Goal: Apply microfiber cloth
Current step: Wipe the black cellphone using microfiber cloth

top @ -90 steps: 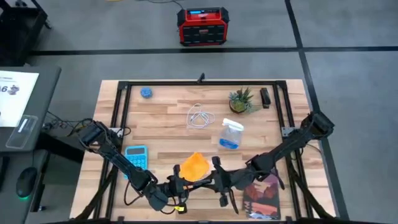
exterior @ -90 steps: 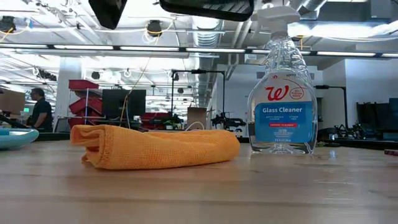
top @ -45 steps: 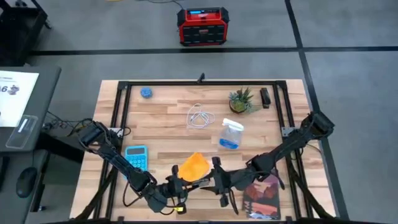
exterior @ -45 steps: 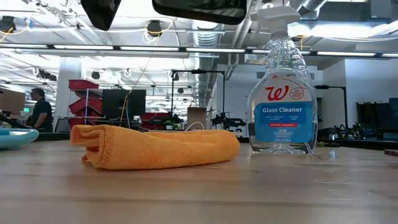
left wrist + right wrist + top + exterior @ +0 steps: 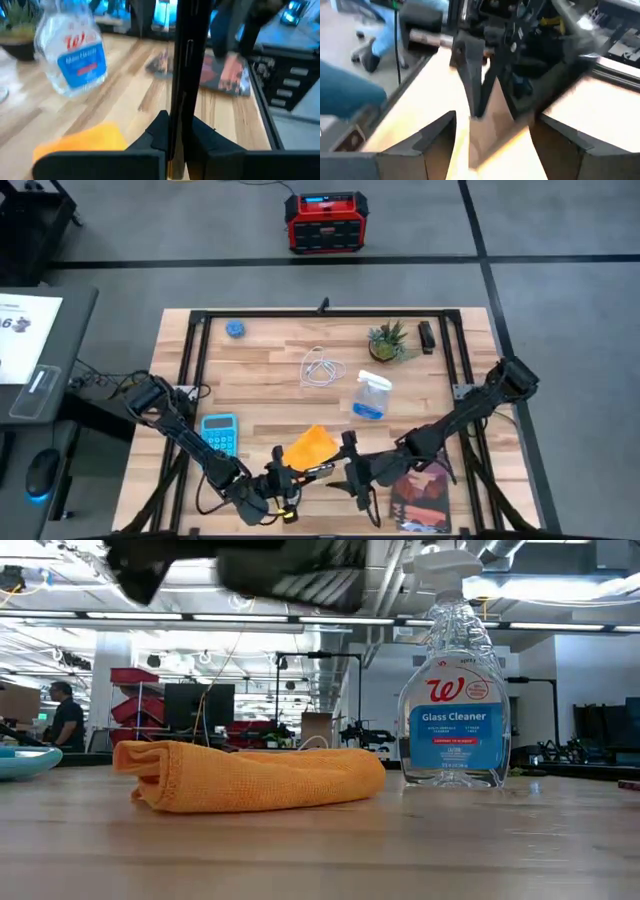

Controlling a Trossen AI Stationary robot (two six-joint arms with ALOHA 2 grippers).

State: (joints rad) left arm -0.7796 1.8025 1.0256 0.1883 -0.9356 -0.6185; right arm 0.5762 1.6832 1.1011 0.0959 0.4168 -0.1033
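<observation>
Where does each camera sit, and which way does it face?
High: above the table, angled down; both arms.
Low: at tabletop height, level across microfiber cloth and glass cleaner bottle; blurred arm parts overhead.
Left wrist: on left arm, past left gripper toward bottle and book.
Right wrist: on right arm, past open right gripper toward the left gripper.
Shared: cloth and bottle show in high, low, left wrist.
</observation>
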